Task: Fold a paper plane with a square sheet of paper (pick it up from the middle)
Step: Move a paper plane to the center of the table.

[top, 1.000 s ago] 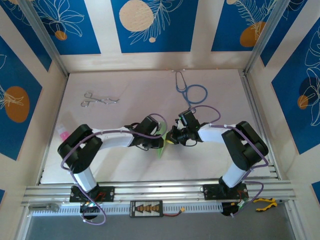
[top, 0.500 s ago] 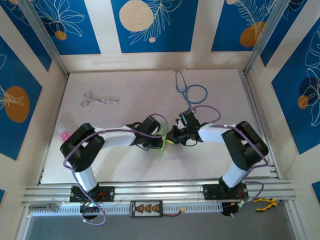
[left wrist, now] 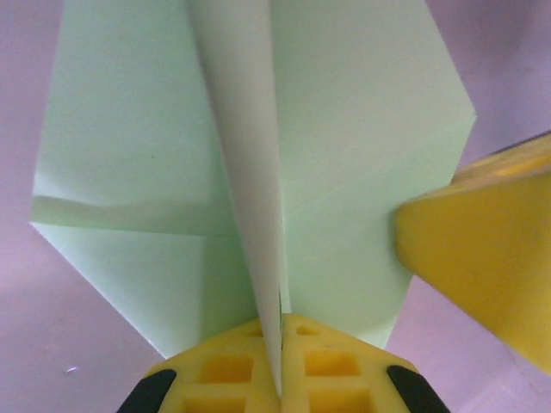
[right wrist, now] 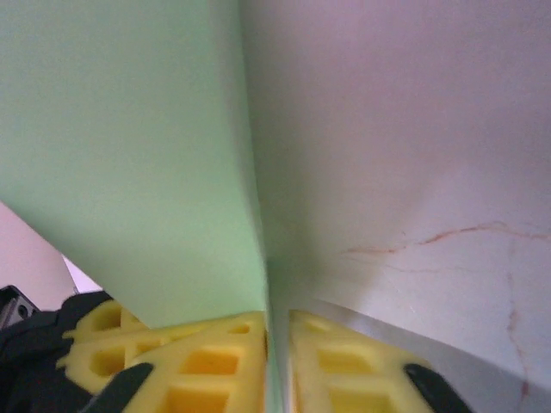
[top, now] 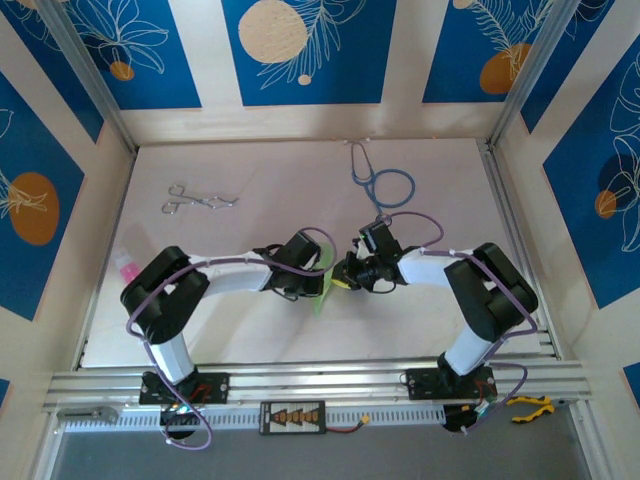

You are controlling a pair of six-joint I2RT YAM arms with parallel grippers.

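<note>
Holding the paper (left wrist: 362, 172) taut for creasing I reckon, left gripper (left wrist: 281, 342) is clamped tight on its centre ridge, right gripper (right wrist: 276, 342) opening at a flap.

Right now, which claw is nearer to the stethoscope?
Right. In the top view the right claw sits just below-left of the stethoscope; the left claw, across the paper, sits farther left.

Stethoscope (top: 375, 188), forceps (top: 200, 199), pink bottle (top: 125, 266)
</note>
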